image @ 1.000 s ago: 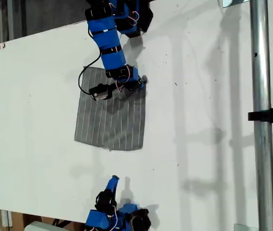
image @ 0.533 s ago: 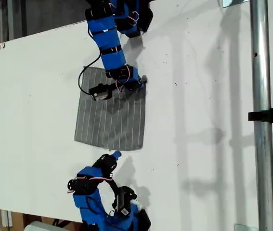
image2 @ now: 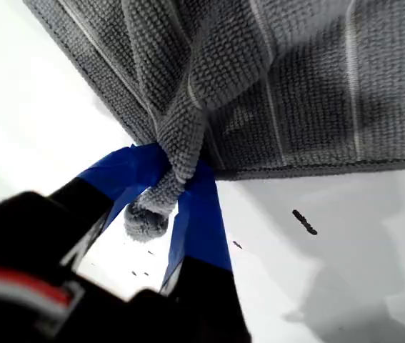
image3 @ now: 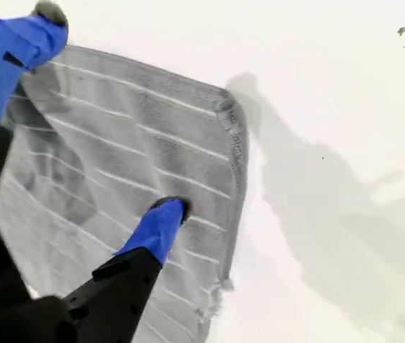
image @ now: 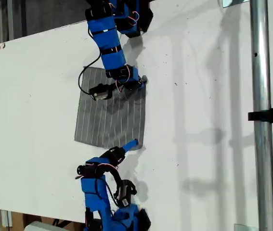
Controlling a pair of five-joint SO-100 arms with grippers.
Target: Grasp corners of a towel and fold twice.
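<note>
Grey looped-pile towel (image: 111, 111) with thin pale stripes is lying flat on the white bench (image: 203, 96), towards its far edge in the exterior view. My first gripper (image2: 165, 201) is pinching a bunched corner (image2: 147, 216) between blue jaws. My second gripper (image3: 91, 125) is standing wide apart, one finger (image3: 161, 223) hovering over the cloth.

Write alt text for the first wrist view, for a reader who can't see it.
My first gripper, its blue jaws shut, pinches a bunched corner of the grey striped towel. The rest of the towel spreads above on the white table.
</note>
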